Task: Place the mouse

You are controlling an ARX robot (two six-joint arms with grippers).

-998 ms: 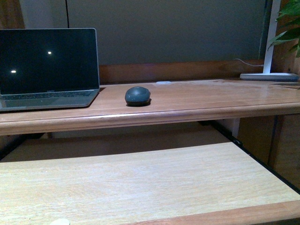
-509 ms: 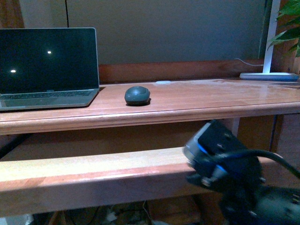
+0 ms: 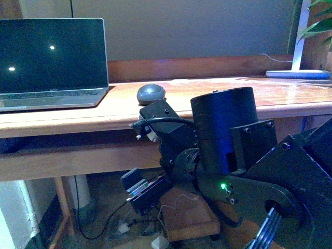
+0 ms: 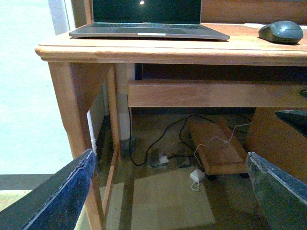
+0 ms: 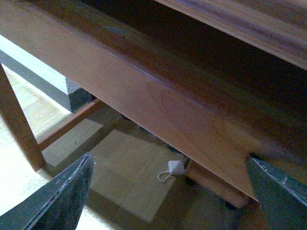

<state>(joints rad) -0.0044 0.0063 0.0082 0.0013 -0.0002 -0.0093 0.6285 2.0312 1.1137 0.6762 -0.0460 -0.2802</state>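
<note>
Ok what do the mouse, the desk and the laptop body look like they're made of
The mouse looks like matte dark grey plastic: a smooth dome with only a dull sheen. The desk looks like reddish wood with a glossy varnish, showing grain lines and bright reflections. The laptop body looks like silver-grey metal with a satin finish, though painted plastic can't be excluded.

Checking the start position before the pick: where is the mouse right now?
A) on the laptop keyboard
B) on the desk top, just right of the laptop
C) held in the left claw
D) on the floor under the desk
B: the mouse sits on the desk top, right of the laptop, untouched by either claw.
</note>
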